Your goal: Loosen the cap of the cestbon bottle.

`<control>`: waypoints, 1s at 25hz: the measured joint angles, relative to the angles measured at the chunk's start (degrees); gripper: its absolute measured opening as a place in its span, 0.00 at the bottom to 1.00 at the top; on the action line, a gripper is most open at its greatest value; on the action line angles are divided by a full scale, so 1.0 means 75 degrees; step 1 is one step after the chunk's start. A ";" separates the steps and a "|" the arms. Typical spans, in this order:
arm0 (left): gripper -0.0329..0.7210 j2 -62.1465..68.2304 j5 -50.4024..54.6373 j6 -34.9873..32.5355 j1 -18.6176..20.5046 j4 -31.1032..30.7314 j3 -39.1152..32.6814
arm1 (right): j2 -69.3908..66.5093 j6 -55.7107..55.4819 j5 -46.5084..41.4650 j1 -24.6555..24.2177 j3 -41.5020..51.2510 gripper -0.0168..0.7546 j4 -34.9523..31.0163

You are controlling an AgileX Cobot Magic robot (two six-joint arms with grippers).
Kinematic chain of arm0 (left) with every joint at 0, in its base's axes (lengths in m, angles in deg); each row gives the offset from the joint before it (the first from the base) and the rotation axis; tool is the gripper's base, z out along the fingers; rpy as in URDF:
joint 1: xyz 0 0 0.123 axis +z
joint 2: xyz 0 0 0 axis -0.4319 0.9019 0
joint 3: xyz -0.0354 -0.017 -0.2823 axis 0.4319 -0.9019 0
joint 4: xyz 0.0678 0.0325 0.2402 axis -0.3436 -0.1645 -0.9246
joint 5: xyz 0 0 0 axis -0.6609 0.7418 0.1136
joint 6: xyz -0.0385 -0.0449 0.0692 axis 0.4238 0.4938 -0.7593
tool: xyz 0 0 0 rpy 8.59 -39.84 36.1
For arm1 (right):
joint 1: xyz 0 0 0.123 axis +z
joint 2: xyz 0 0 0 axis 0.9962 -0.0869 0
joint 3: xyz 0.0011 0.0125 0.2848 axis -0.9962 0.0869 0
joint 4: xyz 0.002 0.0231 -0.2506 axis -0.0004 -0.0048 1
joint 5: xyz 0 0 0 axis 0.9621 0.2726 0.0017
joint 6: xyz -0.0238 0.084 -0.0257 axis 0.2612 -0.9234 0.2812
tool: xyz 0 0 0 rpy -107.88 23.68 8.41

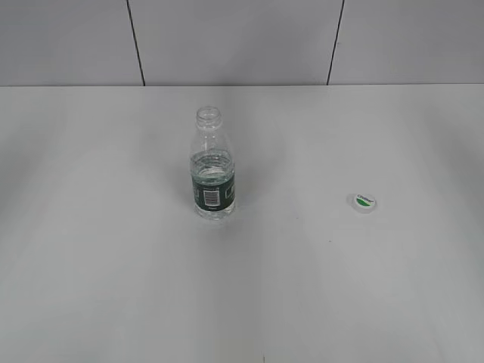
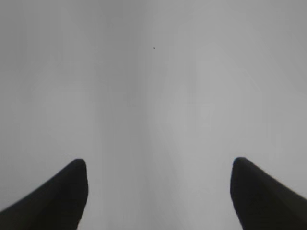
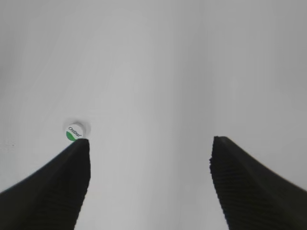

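The cestbon bottle (image 1: 212, 167) stands upright on the white table, clear with a dark green label band, and its threaded neck is bare. The cap (image 1: 364, 202) lies on the table to the right of the bottle, green half up. It also shows in the right wrist view (image 3: 74, 132), just beyond the left fingertip. My right gripper (image 3: 149, 143) is open and empty above the table. My left gripper (image 2: 158, 165) is open and empty over bare table. Neither gripper shows in the exterior view.
The white table (image 1: 113, 265) runs back to a grey panelled wall (image 1: 242, 38) with dark vertical seams. Nothing else stands on the table.
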 joint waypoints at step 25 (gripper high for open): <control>0.77 -0.4998 0.0044 0.0000 0.0000 0.0305 -0.3911 | 0.4351 0.0079 -0.0018 0.0000 0.5034 0.79 -0.0133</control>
